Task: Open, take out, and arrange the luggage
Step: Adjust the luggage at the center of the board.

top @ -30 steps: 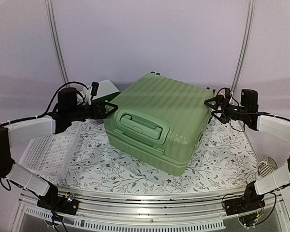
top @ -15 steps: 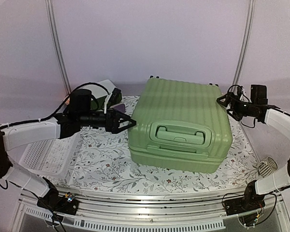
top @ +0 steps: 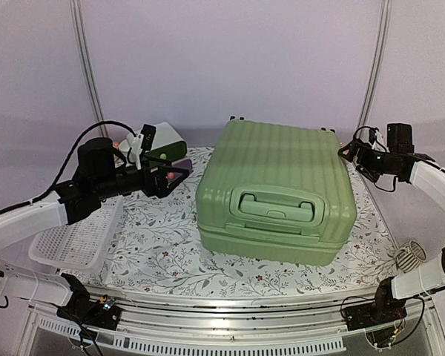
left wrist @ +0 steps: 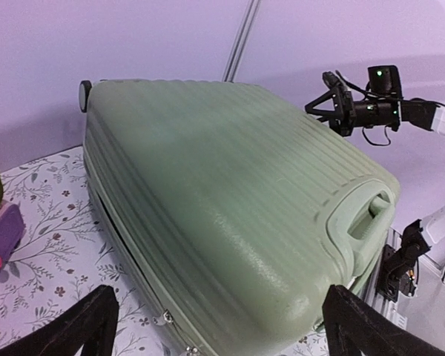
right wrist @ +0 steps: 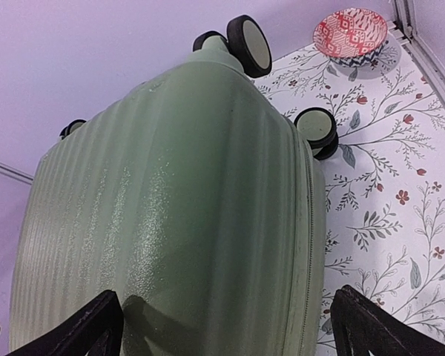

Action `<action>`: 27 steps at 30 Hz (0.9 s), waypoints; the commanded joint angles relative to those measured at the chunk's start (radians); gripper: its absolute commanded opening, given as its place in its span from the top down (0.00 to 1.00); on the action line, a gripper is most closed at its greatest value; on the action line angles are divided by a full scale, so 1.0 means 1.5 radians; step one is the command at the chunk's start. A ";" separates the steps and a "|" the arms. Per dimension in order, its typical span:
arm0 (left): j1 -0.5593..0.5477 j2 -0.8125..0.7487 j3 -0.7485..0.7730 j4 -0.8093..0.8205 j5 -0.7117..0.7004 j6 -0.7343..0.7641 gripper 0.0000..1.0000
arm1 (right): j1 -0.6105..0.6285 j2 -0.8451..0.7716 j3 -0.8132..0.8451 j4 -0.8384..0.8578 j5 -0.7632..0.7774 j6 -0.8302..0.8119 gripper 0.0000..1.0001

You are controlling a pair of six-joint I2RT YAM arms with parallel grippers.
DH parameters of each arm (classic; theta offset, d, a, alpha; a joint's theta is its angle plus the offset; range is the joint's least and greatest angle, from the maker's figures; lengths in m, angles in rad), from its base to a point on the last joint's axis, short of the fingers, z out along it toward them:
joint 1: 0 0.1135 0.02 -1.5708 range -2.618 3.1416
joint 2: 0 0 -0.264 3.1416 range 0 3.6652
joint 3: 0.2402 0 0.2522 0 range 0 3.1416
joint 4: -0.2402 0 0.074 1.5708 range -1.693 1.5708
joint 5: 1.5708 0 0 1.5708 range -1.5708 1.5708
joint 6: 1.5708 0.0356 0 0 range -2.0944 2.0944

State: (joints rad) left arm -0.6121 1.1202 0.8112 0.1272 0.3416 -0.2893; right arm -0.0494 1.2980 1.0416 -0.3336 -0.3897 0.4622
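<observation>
Pulled back from the near-left corner of the luggage since half a second ago, the left gripper now hangs just beside that corner without touching it, its dark fingers spread wide apart. The luggage itself has not shifted: it lies flat and closed in the middle of the floral cloth, its ribbed, faintly pebbled light-green shell facing up. Its recessed moulded handle is turned toward the arm bases, and its black wheels are at the far end. A zip seam runs around its rounded side.

The right gripper hovers near the far-right corner, jaws also apart and clear of the shell.

To the left, a white perforated basket sits at the cloth's edge, with a rounded white-and-green box behind the left gripper. A red-patterned bowl rests beyond the wheels.
</observation>
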 commanded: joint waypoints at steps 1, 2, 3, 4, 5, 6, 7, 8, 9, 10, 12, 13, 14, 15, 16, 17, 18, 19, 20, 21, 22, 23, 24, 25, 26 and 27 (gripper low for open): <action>0.009 -0.001 -0.017 -0.014 -0.068 0.005 0.02 | 0.002 -0.004 0.034 -0.033 0.058 -0.019 0.00; 0.011 0.003 -0.018 -0.014 -0.070 0.004 0.02 | 0.002 -0.002 0.040 -0.041 0.079 -0.020 0.00; 0.012 0.007 -0.018 -0.014 -0.069 0.004 0.02 | 0.001 -0.001 0.046 -0.050 0.106 -0.021 0.00; 0.012 0.012 -0.018 -0.014 -0.065 0.003 0.02 | 0.002 -0.001 0.051 -0.060 0.139 -0.018 0.01; 0.013 0.017 -0.017 -0.014 -0.058 0.004 0.02 | 0.001 0.000 0.056 -0.069 0.166 -0.012 0.01; 0.013 0.021 -0.018 -0.009 -0.046 0.004 0.02 | 0.002 0.000 0.058 -0.075 0.183 -0.010 0.01; 0.012 0.024 -0.020 -0.002 -0.032 0.003 0.02 | 0.001 0.000 0.059 -0.075 0.175 -0.012 0.01; 0.012 0.028 -0.021 0.005 -0.016 0.003 0.02 | 0.002 0.000 0.058 -0.067 0.141 -0.031 0.00; 0.012 0.031 -0.024 0.015 0.002 0.003 0.02 | 0.002 0.001 0.056 -0.059 0.088 -0.049 0.00; 0.013 0.034 -0.026 0.024 0.018 0.002 0.02 | 0.003 0.003 0.054 -0.050 0.037 -0.070 0.01; 0.013 0.040 -0.030 0.043 0.050 -0.002 0.02 | 0.002 0.011 0.055 -0.038 -0.037 -0.080 0.01; 0.012 0.043 -0.033 0.053 0.062 -0.005 0.02 | 0.002 0.016 0.055 -0.029 -0.069 -0.079 0.01; 0.012 0.047 -0.034 0.061 0.074 -0.009 0.02 | 0.003 0.020 0.055 -0.022 -0.101 -0.078 0.01; 0.012 0.050 -0.036 0.069 0.083 -0.012 0.02 | 0.002 0.026 0.054 -0.013 -0.126 -0.075 0.01; 0.012 0.054 -0.037 0.076 0.092 -0.016 0.02 | 0.002 0.031 0.054 -0.005 -0.150 -0.071 0.01; 0.012 0.059 -0.037 0.082 0.101 -0.020 0.02 | 0.002 0.038 0.054 0.002 -0.164 -0.066 0.01; 0.013 0.064 -0.037 0.085 0.109 -0.025 0.02 | 0.003 0.049 0.056 0.008 -0.173 -0.059 0.01; 0.012 0.071 -0.037 0.089 0.117 -0.029 0.02 | 0.003 0.056 0.059 0.011 -0.180 -0.056 0.01; 0.012 0.077 -0.037 0.091 0.123 -0.033 0.02 | 0.006 0.066 0.062 0.017 -0.188 -0.053 0.02; 0.012 0.082 -0.037 0.093 0.130 -0.038 0.02 | 0.010 0.076 0.067 0.022 -0.194 -0.052 0.03; 0.012 0.088 -0.037 0.096 0.136 -0.041 0.02 | 0.017 0.086 0.074 0.029 -0.200 -0.051 0.03; 0.012 0.093 -0.035 0.097 0.141 -0.044 0.02 | 0.027 0.097 0.083 0.034 -0.204 -0.050 0.03; 0.011 0.098 -0.035 0.097 0.146 -0.046 0.02 | 0.036 0.110 0.094 0.039 -0.205 -0.049 0.03; 0.011 0.101 -0.034 0.097 0.151 -0.050 0.02 | 0.047 0.123 0.105 0.043 -0.206 -0.049 0.03; 0.011 0.104 -0.034 0.097 0.153 -0.052 0.02 | 0.056 0.141 0.127 0.046 -0.208 -0.049 0.03; 0.011 0.106 -0.034 0.098 0.155 -0.053 0.02 | 0.063 0.159 0.147 0.048 -0.209 -0.049 0.03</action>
State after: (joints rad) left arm -0.5991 1.2633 0.7685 0.2386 0.5224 -0.3443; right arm -0.0223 1.4582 1.1549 -0.3428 -0.6170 0.3855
